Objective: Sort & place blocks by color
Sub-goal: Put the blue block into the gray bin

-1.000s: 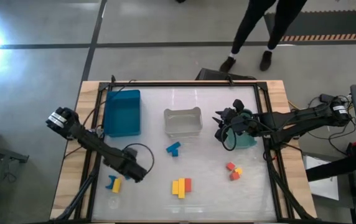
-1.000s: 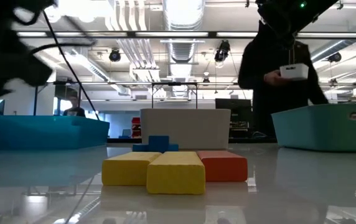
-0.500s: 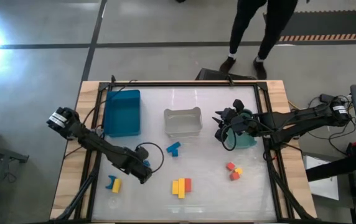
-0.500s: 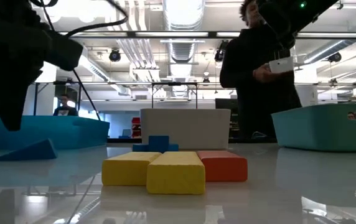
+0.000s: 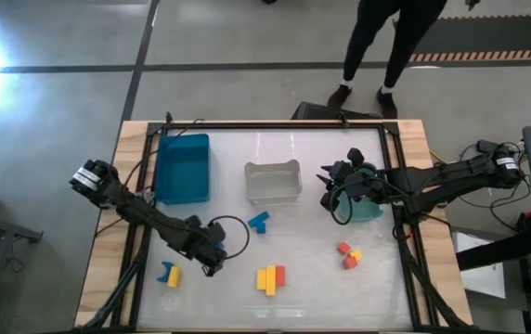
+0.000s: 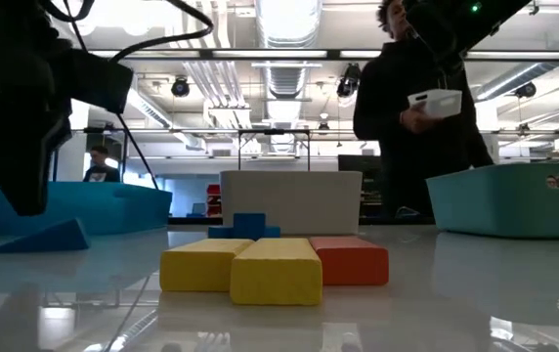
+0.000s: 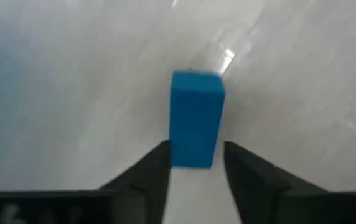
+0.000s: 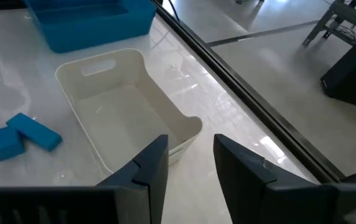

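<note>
High view: the white glossy table (image 5: pixel 293 306) carries three bins along its far half, a blue rectangular plastic bin (image 5: pixel 183 167) far left, an off-white rectangular plastic bin (image 5: pixel 273 181) in the middle, and a green-teal bin (image 5: pixel 369 208) mostly hidden under the right arm. The left gripper (image 5: pixel 213 263) sits low over the near-left part of the table, just right of a small blue and yellow block pair (image 5: pixel 170 274). A pair of blue bar blocks (image 5: pixel 259 222) lies near the off-white bin; a row of yellow and red bar blocks (image 5: pixel 270 277) lies at near centre; a small red, yellow and orange cluster (image 5: pixel 348 254) lies near right. The right gripper (image 5: pixel 326 190) hovers between the off-white bin and the green-teal bin. A person's dark legs (image 5: pixel 377 46) stand on the floor beyond the table. Low view: the yellow and red bars sit side by side, touching, in the foreground; a blue wedge-shaped block (image 6: pixel 40 238) lies on the left under the dark left arm. Left wrist view: the left fingers (image 7: pixel 144 177) are spread, with a blue rectangular block (image 7: pixel 195 118) standing just ahead, its near end between the tips, no contact visible. Right wrist view: the right fingers (image 8: pixel 150 165) are parted and empty beside the off-white bin.
</note>
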